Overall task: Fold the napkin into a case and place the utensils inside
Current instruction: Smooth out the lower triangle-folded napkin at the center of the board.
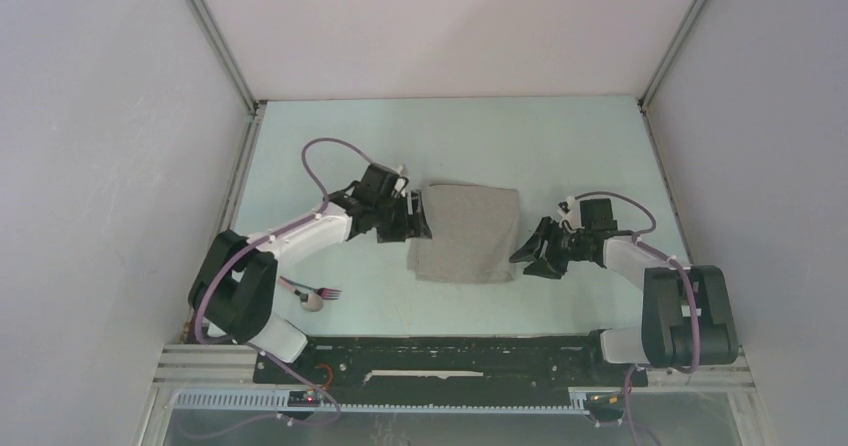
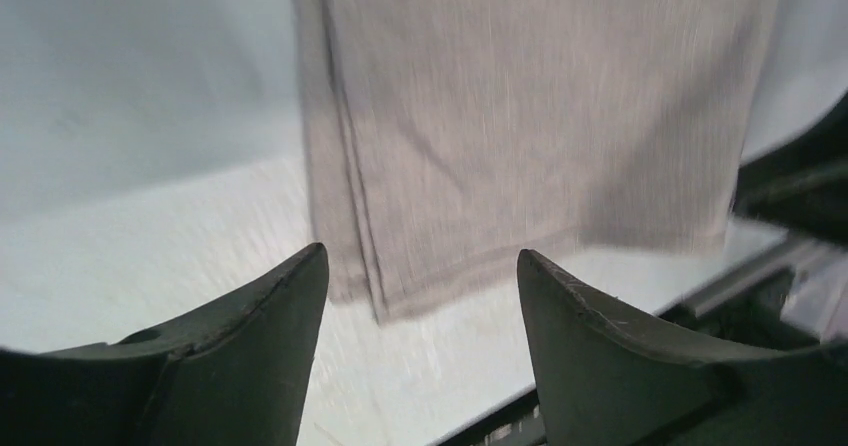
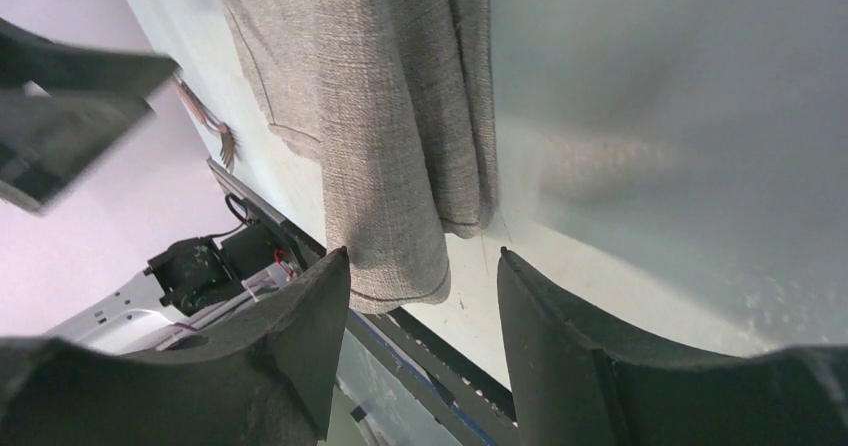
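Note:
The light-grey napkin (image 1: 467, 233) lies flat mid-table, folded into a layered, roughly rectangular pad. My left gripper (image 1: 420, 224) sits at its left edge, open. In the left wrist view the napkin (image 2: 520, 116) has its stacked edges just beyond the gripper (image 2: 422, 256), with its near corner showing between the fingertips. My right gripper (image 1: 528, 251) hovers off the right edge, open and empty. In the right wrist view the napkin's near corner (image 3: 390, 116) lies just ahead of the gripper (image 3: 422, 254). The utensils, a fork (image 1: 322, 292) and a spoon (image 1: 308, 302), lie near the left arm's base.
The pale table (image 1: 560, 146) is walled on the left, back and right. A black rail (image 1: 450, 351) runs along the near edge between the arm bases. The fork's tines (image 3: 215, 126) show beyond the napkin in the right wrist view.

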`<action>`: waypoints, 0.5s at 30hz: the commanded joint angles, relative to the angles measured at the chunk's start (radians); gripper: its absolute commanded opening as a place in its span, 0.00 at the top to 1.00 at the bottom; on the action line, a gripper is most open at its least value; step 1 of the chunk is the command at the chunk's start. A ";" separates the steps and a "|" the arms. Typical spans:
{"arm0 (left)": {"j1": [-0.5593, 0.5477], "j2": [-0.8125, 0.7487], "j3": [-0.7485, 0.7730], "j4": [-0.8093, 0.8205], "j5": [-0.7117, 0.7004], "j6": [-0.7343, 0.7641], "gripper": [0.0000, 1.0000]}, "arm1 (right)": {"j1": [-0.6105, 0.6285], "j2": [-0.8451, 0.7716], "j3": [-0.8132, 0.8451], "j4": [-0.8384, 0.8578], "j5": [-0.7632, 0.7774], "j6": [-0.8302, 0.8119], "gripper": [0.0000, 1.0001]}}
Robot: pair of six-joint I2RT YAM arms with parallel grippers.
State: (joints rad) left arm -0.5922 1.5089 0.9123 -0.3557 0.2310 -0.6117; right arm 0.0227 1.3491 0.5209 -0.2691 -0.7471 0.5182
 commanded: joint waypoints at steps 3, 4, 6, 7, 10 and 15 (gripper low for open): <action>0.078 0.157 0.248 0.074 -0.144 0.085 0.34 | 0.036 0.046 0.043 0.037 -0.031 -0.050 0.37; 0.084 0.198 0.288 0.074 -0.146 0.097 0.38 | 0.039 0.048 0.043 0.037 -0.033 -0.051 0.37; 0.094 0.271 0.354 0.065 -0.160 0.107 0.41 | 0.041 0.045 0.044 0.040 -0.034 -0.050 0.37; 0.097 0.304 0.383 0.065 -0.147 0.111 0.42 | 0.043 0.041 0.043 0.042 -0.031 -0.049 0.37; 0.101 0.384 0.456 0.057 -0.125 0.113 0.42 | 0.045 0.036 0.044 0.047 -0.029 -0.047 0.37; 0.104 0.458 0.514 0.058 -0.117 0.110 0.43 | 0.046 0.059 0.043 0.069 -0.032 -0.044 0.37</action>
State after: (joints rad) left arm -0.4938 1.9354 1.3651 -0.3012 0.1108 -0.5297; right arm 0.0612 1.3968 0.5358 -0.2405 -0.7654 0.4980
